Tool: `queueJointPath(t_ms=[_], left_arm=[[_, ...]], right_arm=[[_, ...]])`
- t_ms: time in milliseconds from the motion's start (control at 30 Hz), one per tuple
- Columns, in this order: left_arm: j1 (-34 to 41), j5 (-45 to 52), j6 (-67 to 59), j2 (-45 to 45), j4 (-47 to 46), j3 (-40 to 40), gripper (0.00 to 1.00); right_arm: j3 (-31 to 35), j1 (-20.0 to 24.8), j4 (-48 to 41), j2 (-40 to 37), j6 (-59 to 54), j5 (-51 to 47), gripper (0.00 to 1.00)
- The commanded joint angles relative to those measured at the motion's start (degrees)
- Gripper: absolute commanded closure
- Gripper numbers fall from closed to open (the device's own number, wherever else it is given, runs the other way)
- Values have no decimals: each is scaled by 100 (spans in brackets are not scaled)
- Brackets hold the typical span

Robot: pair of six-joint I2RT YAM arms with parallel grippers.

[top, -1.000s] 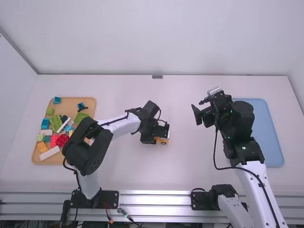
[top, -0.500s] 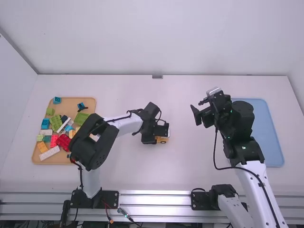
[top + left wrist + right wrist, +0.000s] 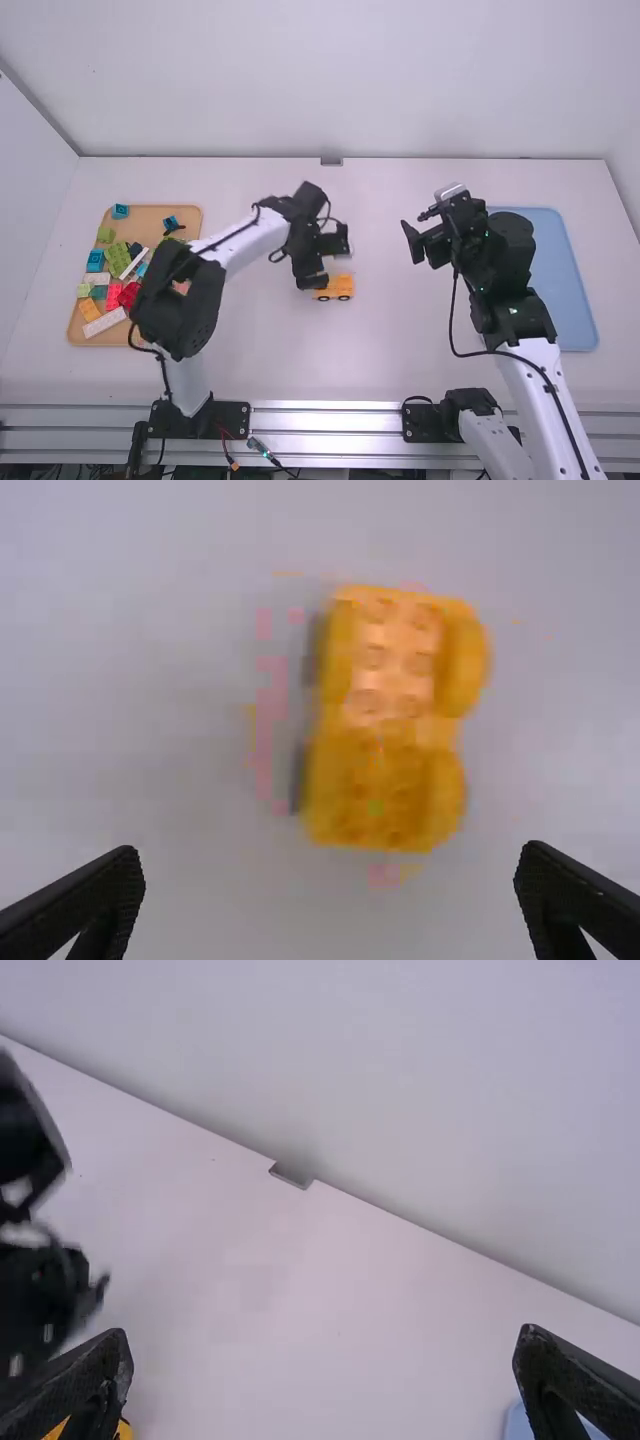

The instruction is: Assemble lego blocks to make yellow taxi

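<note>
In the high view, the yellow car body [image 3: 334, 288] stands on the mid-table with its wheels showing, and my left gripper [image 3: 326, 262] hangs just above and behind it, open. Seen from above in the left wrist view, the yellow body [image 3: 390, 720] has studs on top and lies beyond the spread fingers of my left gripper [image 3: 330, 880]. My right gripper [image 3: 418, 231] is held over the table right of the middle, open and holding nothing. Spread fingers also mark the right gripper [image 3: 325, 1360] in its wrist view, where a bit of yellow [image 3: 125, 1429] shows beside one finger.
A wooden tray [image 3: 150, 213] at the left holds several loose blocks, including a red block [image 3: 130, 295], green block [image 3: 118, 259] and blue block [image 3: 95, 260]. A light blue tray [image 3: 560, 280] lies at the right, beside the right arm.
My left gripper has risen and drawn back from the yellow body, uncovering more of it. The body stays at about the same spot, and the right arm has hardly moved.
</note>
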State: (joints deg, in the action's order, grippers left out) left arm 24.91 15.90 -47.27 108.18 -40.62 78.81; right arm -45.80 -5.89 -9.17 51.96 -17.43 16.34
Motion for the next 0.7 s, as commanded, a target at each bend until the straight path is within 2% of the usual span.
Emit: queueJointPath(t_ms=[0,200,367,500,600,667], left_arm=[[-787,-149,1331,-590,-59,402,1],[-2247,-927,3744,-970,-398,739,1],[-3445,-1696,5480,-1003,-1137,802,1],[-3901,-2057,6002,-1003,-1182,573,1],[-4138,-2116,5740,-1003,-1189,387,0],[-4273,-2098,5377,-1003,-1182,111,9]], right_arm=[[-212,-17,9,11,-2,37,1],[-212,-17,20,11,-90,39,1],[-212,-17,85,11,-212,39,1],[-212,-15,138,11,-212,39,1],[-212,-17,140,11,-212,39,1],[-212,-17,133,11,-214,39,1]])
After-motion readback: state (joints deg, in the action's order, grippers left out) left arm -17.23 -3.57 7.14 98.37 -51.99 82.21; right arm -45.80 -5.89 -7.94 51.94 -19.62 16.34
